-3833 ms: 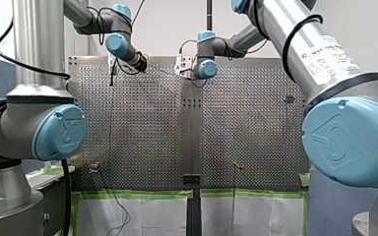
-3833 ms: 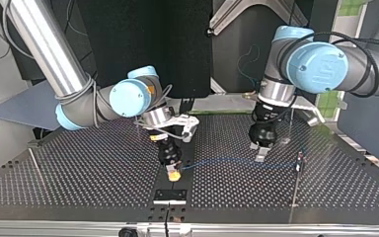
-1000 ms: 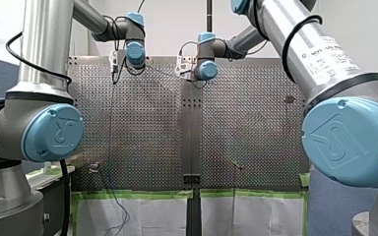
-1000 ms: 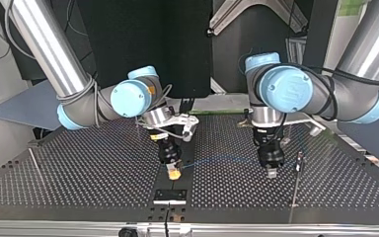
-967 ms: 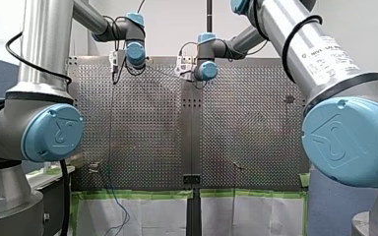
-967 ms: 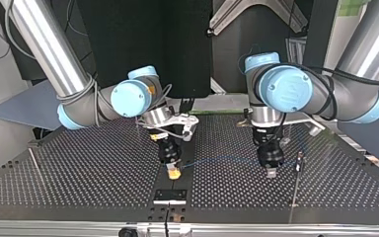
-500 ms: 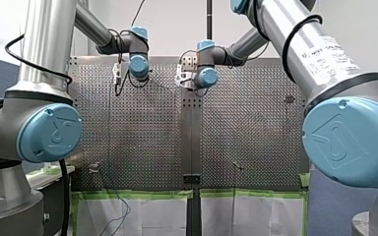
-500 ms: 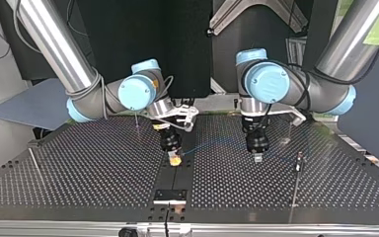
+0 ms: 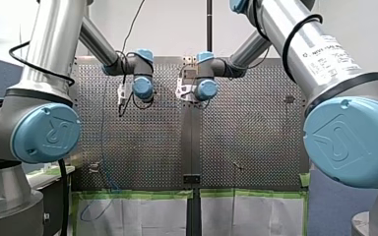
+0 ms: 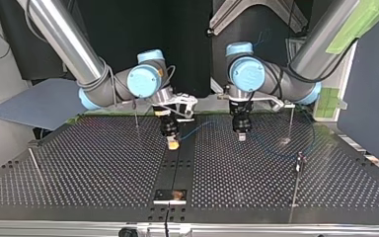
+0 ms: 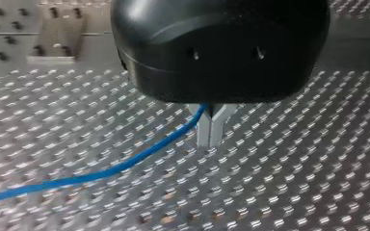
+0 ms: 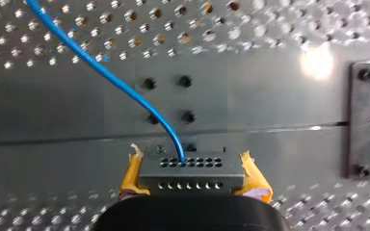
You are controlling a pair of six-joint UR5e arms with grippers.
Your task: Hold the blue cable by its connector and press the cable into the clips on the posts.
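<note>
The grey connector (image 12: 191, 174) with rows of holes sits clamped between the yellow pads of my right gripper (image 12: 191, 166), which is shut on it. The blue cable (image 12: 125, 89) leaves its top face and curves away over the perforated table. In the top view my right gripper (image 10: 173, 144) hangs over the table's middle strip, and the cable (image 10: 202, 126) arcs across to my left gripper (image 10: 241, 137). In the left wrist view the metal fingers of my left gripper (image 11: 209, 141) are shut, with the cable (image 11: 139, 156) pinched where they meet and trailing off to one side.
Thin posts stand on the table: one (image 10: 136, 117) behind my right gripper, one (image 10: 290, 121) beyond my left gripper, a clip-topped one (image 10: 299, 160) at the top view's right, and a rod (image 10: 34, 165) at its left. A black plate (image 10: 170, 195) lies near the front edge.
Both arms have drawn back towards the far side of the top view with the cable. My left gripper moved to that view's left, away from the clip-topped post. Both grips are unchanged.
</note>
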